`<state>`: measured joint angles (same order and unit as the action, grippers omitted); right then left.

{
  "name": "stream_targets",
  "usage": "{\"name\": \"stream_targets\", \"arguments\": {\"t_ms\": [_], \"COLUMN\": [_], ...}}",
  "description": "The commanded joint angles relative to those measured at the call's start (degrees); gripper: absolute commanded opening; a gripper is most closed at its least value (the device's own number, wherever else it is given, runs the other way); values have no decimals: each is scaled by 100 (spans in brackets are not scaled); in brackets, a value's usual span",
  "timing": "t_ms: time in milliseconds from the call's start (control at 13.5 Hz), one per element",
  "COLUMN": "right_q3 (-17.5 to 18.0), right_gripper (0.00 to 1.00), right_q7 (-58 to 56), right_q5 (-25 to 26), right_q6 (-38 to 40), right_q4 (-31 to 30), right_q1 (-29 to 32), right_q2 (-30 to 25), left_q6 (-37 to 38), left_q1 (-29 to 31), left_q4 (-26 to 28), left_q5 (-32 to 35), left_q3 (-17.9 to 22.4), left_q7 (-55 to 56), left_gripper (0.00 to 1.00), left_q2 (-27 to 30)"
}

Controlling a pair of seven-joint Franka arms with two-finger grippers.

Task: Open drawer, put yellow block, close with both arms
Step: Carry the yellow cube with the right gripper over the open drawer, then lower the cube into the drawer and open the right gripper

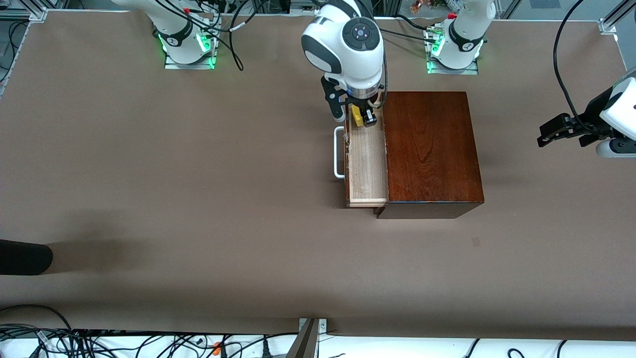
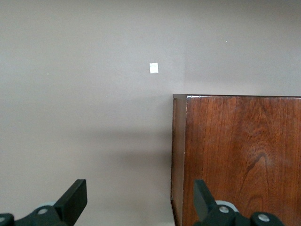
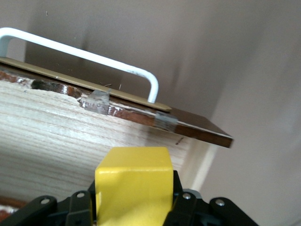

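Note:
The dark mahogany box (image 1: 432,149) stands mid-table with its pale-wood drawer (image 1: 366,164) pulled out toward the right arm's end, its white handle (image 1: 339,154) outermost. Over the drawer's end nearest the robots' bases, my right gripper (image 1: 355,120) is shut on the yellow block (image 1: 357,115). In the right wrist view the block (image 3: 134,183) sits between the black fingers (image 3: 188,202) above the drawer's wooden floor (image 3: 56,136), with the handle (image 3: 80,52) past it. My left gripper (image 1: 549,134) hangs open over the table beside the box at the left arm's end, and its wrist view shows the box top (image 2: 240,155).
A dark object (image 1: 25,257) pokes in at the table edge at the right arm's end, nearer the front camera. A small pale mark (image 1: 476,241) lies on the brown table nearer the camera than the box. Cables (image 1: 99,343) run below the table's front edge.

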<state>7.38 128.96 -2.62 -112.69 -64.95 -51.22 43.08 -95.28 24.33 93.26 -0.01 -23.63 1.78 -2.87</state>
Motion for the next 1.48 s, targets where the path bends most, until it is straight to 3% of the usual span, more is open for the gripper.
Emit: {"name": "stream_targets", "arguments": {"t_ms": [0, 148, 370, 444, 518, 1036, 1257, 1405], "right_q3": [-35, -43, -43, -43, -43, -61, -61, -61], "right_gripper": [0, 0, 38, 56, 99, 100, 100, 100], "right_q7": [287, 375, 446, 446, 446, 428, 288, -883], "right_q5": [69, 69, 60, 60, 60, 34, 42, 42], "right_q6": [-182, -315, -429, -438, -438, 343, 834, 1466], "right_q4": [263, 263, 254, 254, 263, 650, 650, 632], "right_q1": [-55, -55, -55, -55, -46, 68, 392, 761], "right_q2": [349, 455, 543, 552, 543, 183, -246, -650], "left_q6": [45, 45, 45, 45, 45, 36, 45, 36], "left_q1": [72, 72, 81, 81, 81, 134, 142, 142], "left_q4": [-159, -159, -159, -159, -159, -159, -168, -168], "left_q5": [-52, -52, -61, -61, -61, -105, -105, -105], "left_q3": [-36, -36, -36, -36, -36, -36, -36, -36], "left_q7": [-64, -72, -64, -72, -72, -64, -72, -72], "left_gripper": [100, 100, 100, 100, 100, 100, 100, 100], "left_q2": [-73, -108, -109, -117, -117, -117, -144, -144]}}
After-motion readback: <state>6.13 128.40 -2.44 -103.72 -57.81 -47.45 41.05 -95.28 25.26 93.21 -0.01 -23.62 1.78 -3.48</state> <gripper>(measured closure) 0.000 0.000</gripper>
